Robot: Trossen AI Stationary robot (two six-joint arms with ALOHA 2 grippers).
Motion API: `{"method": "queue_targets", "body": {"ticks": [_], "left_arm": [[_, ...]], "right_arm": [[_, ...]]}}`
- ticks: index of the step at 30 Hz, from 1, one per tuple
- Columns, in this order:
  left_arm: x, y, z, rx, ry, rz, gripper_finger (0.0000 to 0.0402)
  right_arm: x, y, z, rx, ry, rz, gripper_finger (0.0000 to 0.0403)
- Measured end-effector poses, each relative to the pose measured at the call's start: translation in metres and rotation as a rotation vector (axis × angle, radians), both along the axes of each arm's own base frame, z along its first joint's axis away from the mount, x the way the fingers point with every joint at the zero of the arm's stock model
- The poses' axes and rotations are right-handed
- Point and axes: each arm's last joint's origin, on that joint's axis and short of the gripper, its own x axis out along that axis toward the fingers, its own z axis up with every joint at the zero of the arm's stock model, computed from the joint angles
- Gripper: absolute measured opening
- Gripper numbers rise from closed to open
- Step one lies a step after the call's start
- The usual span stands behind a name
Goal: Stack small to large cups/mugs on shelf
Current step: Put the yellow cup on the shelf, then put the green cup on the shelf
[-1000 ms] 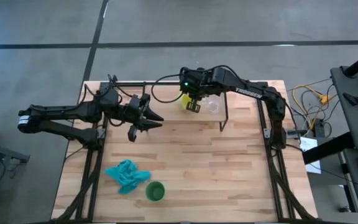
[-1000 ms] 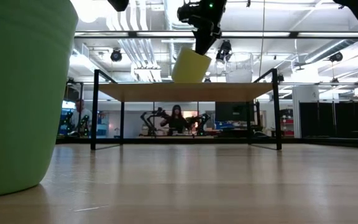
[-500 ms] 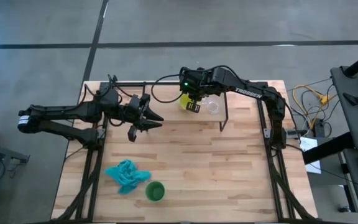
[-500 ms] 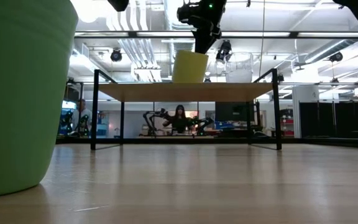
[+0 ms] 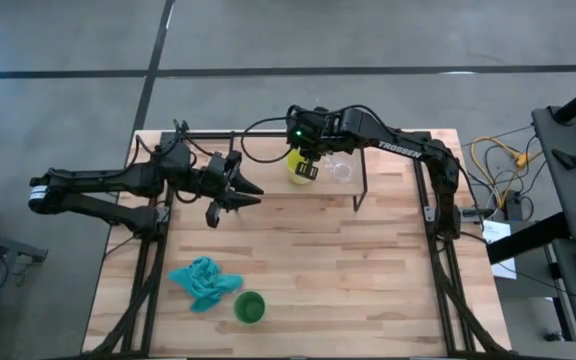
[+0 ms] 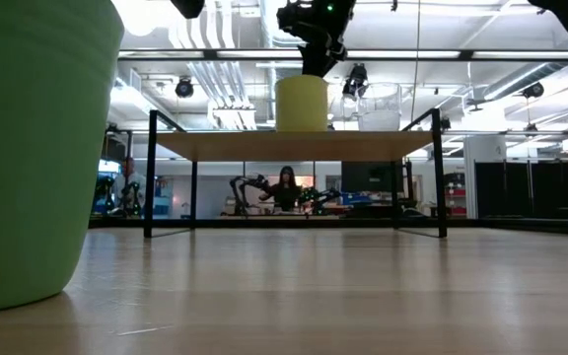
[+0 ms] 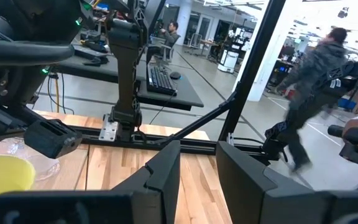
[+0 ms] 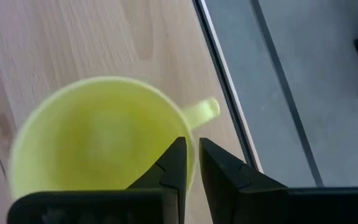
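The yellow mug (image 5: 297, 165) stands upright on the shelf (image 6: 294, 146) near its far edge, with my right gripper (image 5: 307, 171) shut on its rim from above. The clear glass cup (image 5: 342, 170) stands on the shelf top just to the right of the mug; in the low view the glass cup (image 6: 380, 106) is beside the mug (image 6: 302, 103). The green cup (image 5: 249, 306) stands on the table near its near edge, close to the low camera (image 6: 28, 148). My left gripper (image 5: 238, 190) hovers open over the shelf's left part. My right gripper (image 8: 191, 149) pinches the mug's rim (image 8: 182, 121) close to the handle (image 8: 201, 111), one finger inside the mug and one outside. The fingers (image 6: 314, 61) come down from above. The mug is upright, its base on the shelf top (image 6: 302, 131).
A crumpled teal cloth (image 5: 204, 282) lies on the table left of the green cup. The shelf's thin black legs (image 5: 360, 185) stand on the tabletop. Black frame bars run along the table's sides (image 5: 148, 270). People move in the room beyond the table (image 7: 316, 106).
My right gripper has shifted slightly toward the table's left and up. The yellow mug it holds has gone from tilted, with its base off the shelf, to upright with its base on the shelf top. The grip on the rim has stayed the same.
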Motion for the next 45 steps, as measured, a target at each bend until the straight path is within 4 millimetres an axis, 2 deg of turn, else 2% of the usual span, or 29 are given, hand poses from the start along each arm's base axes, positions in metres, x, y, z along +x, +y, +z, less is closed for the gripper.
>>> {"method": "queue_targets", "body": {"ticks": [8,12,15,19,23,26,29,32,39,45], "left_arm": [[0.0,0.0,0.0,0.0,0.0,0.0,0.0091],[0.0,0.0,0.0,0.0,0.0,0.0,0.0091],[0.0,0.0,0.0,0.0,0.0,0.0,0.0091],[0.0,0.0,0.0,-0.001,0.004,0.0,0.0091],[-0.004,0.0,0.0,-0.003,0.014,0.0,0.0091],[-0.007,-0.001,-0.004,-0.062,0.083,0.0,0.0091],[-0.012,-0.002,-0.01,-0.153,0.18,0.007,0.0091],[-0.019,-0.003,-0.016,-0.174,0.267,0.009,0.0091],[-0.027,-0.013,-0.031,-0.203,0.447,-0.021,0.0091],[-0.023,-0.031,-0.038,-0.277,0.537,-0.109,0.0091]], "right_arm": [[0.0,0.0,0.0,-0.004,-0.003,-0.001,0.0038],[0.004,-0.001,0.003,0.004,-0.073,-0.045,0.0038],[0.005,0.002,0.013,0.005,-0.128,-0.058,0.0038],[-0.001,0.014,0.036,-0.001,-0.18,-0.029,0.0038],[-0.015,0.037,0.065,0.026,-0.24,0.034,0.0038],[-0.029,0.059,0.083,0.102,-0.277,0.076,0.0038],[-0.041,0.082,0.094,0.17,-0.306,0.089,0.0038],[-0.049,0.106,0.101,0.206,-0.336,0.122,0.0038],[-0.052,0.157,0.1,0.243,-0.321,0.257,0.0038],[-0.047,0.182,0.091,0.263,-0.305,0.241,0.0038]]}}
